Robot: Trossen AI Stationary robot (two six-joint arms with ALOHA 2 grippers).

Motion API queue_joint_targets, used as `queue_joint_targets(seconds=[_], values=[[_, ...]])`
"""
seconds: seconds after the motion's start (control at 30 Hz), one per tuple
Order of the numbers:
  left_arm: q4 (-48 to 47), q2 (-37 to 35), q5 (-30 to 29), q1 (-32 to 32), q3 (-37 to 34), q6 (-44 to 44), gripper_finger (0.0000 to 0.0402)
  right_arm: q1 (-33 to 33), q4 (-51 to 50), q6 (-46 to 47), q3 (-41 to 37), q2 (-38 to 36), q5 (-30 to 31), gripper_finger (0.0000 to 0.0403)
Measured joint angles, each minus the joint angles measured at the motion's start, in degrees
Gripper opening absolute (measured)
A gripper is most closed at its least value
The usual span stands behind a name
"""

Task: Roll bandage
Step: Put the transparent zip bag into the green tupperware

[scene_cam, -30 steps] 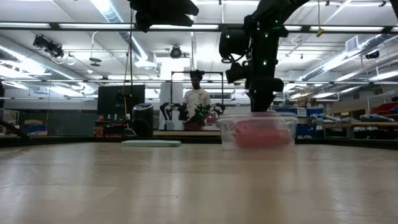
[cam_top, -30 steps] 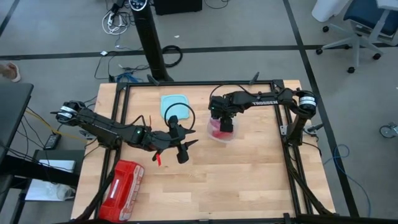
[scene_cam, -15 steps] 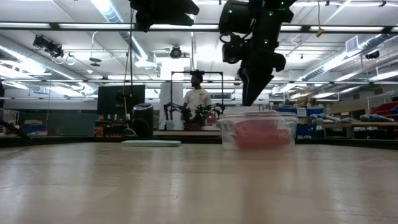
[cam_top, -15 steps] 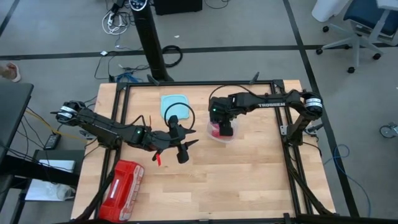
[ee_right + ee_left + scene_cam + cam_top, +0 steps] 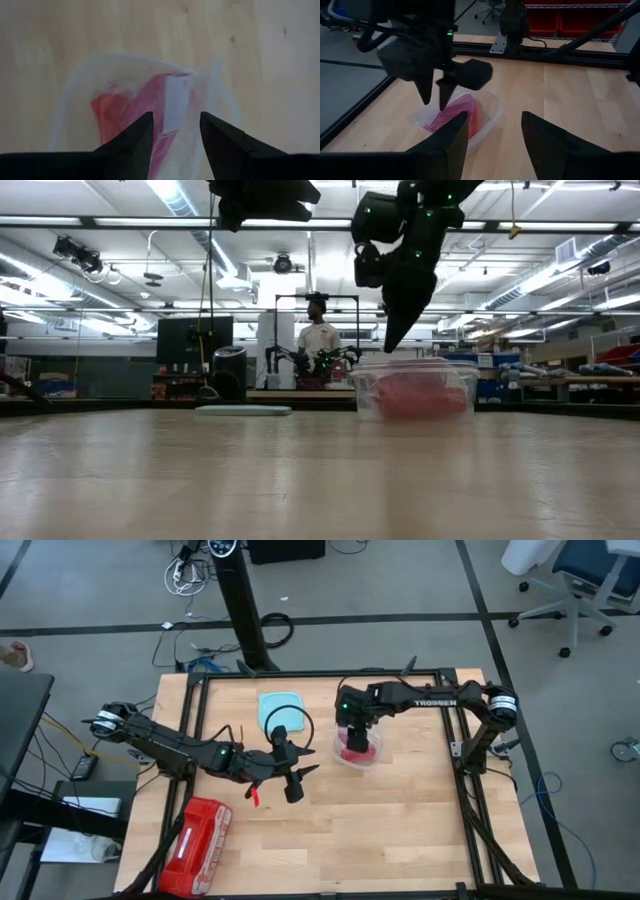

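Right end effector hovers over the tub — fingers apart, empty; bandage inside. Left end effector — wide, empty.

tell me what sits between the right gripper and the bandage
Nothing: in the right wrist view the right gripper hangs open above the bandage in its clear container, only air between.

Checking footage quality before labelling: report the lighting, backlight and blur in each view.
High view: even light, sharp. Low view: bright ceiling lights silhouette the right hand above the clear container. Left wrist view: dim, its own fingers black, bandage readable. Right wrist view: soft, washed out, bandage blurred.
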Motion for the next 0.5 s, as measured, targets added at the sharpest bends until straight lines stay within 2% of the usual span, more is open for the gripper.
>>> queue_joint_targets(seconds=[0.1,0.5], values=[[0.0,0.0,0.0,0.0,0.0,0.0,0.0186,-1.5,-0.5,6.5,0.0,0.1,-3.0,0.0153],[0.1,0.0,0.0,0.0,0.0,-0.4,0.0186,-0.8,2.2,31.3,0.0,1.0,-1.2,0.0150]])
